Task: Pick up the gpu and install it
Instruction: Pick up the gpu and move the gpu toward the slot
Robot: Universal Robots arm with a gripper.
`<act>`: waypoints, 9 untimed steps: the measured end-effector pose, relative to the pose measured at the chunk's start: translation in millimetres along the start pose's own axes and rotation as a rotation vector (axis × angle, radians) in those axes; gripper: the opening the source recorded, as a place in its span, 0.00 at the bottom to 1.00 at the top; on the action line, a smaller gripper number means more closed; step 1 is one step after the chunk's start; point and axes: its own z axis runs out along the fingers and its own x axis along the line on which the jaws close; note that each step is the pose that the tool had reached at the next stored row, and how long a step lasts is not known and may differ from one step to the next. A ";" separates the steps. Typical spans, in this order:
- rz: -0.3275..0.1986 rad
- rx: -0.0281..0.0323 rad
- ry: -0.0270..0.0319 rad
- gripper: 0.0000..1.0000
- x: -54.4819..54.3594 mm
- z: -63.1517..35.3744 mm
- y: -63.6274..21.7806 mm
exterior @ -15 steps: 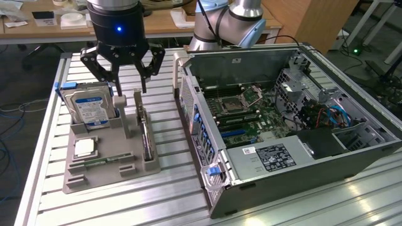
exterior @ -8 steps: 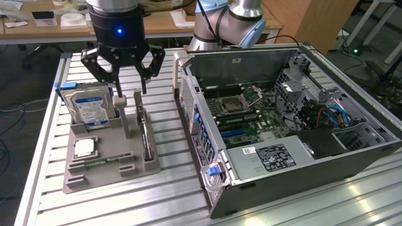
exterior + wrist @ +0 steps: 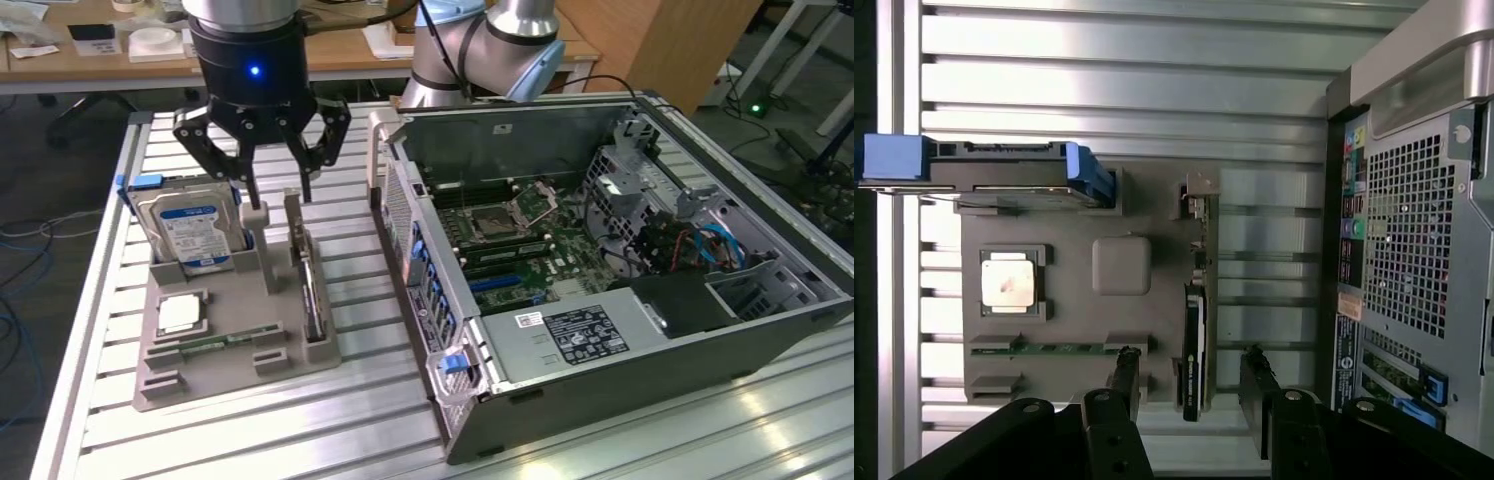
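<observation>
1. The nearest surface is a desk (image 3: 267, 430) of ribbed aluminium slats, which also runs under the parts in the wrist view (image 3: 1124, 60).
2. On the exterior view's right, an open computer case (image 3: 614, 340) lies on its side on the desk. Its motherboard (image 3: 521, 240) is exposed, and its perforated rear panel (image 3: 1414, 230) shows in the wrist view.
3. Beside the case, on the exterior view's left, sits a grey holder tray (image 3: 214, 370) (image 3: 1069, 300).
4. In the tray, a processor chip (image 3: 180, 313) (image 3: 1011, 280) lies flat and a memory stick (image 3: 220, 342) (image 3: 1054, 348) sits in a slot.
5. The gpu (image 3: 311, 300) (image 3: 1194, 345) stands on edge in the slot along the tray side nearest the case, not yet lifted.
6. At the tray's far end, a hard drive (image 3: 187, 232) (image 3: 1004, 170) with a blue-white label stands upright.
7. Beyond the desk are wooden tables (image 3: 347, 55), a wooden cabinet (image 3: 667, 40), part of the robot arm and cables (image 3: 27, 240) on the floor.
8. The arm's black wrist (image 3: 250, 70), with a blue light, points straight down over the gpu.
9. The jaws are spread and hold nothing. Their fingers (image 3: 247, 185) (image 3: 1256, 395) hang on either side of the gpu's line, clear of it.
</observation>
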 end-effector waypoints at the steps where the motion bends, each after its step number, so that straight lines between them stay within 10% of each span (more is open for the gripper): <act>1: 0.000 0.0001 0.0000 0.53 0.0 0.3 -0.2; 9: -0.001 -0.0001 -0.0002 0.53 0.1 4.0 -5.1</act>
